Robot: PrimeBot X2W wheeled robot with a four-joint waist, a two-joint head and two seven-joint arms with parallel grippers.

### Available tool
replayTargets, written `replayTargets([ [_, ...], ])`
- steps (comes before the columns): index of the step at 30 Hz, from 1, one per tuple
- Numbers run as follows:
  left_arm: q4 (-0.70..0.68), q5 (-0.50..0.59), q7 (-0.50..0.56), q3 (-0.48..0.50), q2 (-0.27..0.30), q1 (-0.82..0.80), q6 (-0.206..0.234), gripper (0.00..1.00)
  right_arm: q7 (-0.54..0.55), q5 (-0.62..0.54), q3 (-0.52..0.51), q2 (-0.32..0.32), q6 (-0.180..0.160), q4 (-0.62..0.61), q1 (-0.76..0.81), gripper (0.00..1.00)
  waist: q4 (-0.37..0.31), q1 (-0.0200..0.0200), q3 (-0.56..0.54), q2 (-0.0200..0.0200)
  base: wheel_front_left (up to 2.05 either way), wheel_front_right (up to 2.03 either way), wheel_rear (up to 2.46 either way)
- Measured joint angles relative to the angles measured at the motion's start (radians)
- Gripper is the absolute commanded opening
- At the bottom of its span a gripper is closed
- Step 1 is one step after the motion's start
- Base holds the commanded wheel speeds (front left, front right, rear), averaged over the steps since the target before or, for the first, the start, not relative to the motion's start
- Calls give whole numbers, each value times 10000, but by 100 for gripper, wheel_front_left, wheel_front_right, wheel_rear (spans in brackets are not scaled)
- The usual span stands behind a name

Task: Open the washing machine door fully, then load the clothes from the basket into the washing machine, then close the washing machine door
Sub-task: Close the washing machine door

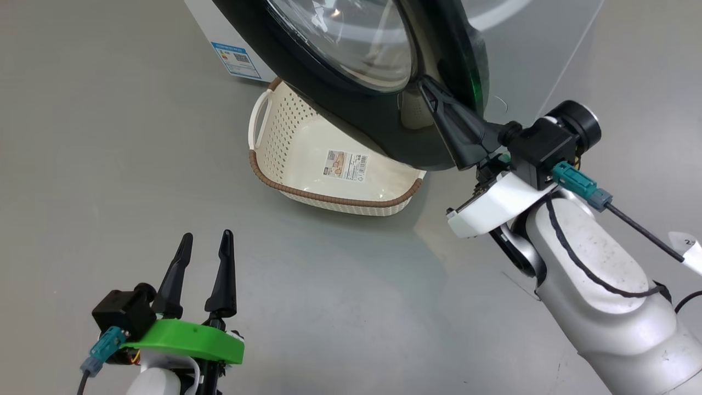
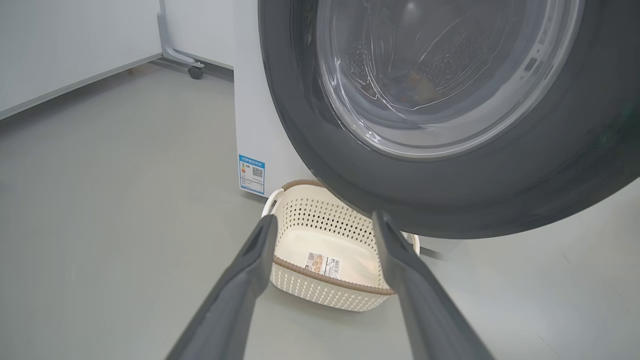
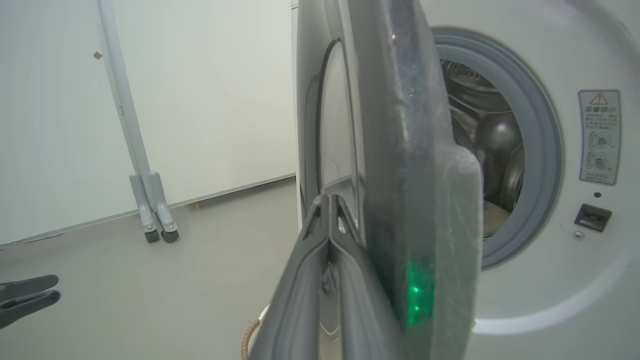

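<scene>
Two long dark fingers of the right gripper [image 1: 429, 92], pressed together, lie against the big round black-rimmed glass door [image 1: 351, 123] at one o'clock. It is probably rigid, weighty and slick (push rim, not glass). At seven o'clock the left gripper [image 1: 207, 237] hangs spread, empty.

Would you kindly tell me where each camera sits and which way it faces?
Head view: on the head, facing down at basket and washing machine door; left gripper and right gripper show.
Left wrist view: on that wrist, facing the basket between open fingers.
Right wrist view: on that wrist, along shut fingers past the door's edge.
Head and left wrist share the basket.
</scene>
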Motion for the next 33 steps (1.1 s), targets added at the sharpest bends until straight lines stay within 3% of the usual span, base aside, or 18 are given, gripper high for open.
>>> replayTargets([
  [33,-573,-90,0,-497,-73,-1076,0,100,0,-514,-884,-834,0,414,-3039,0,83,1,2287,0,0,0,0],
])
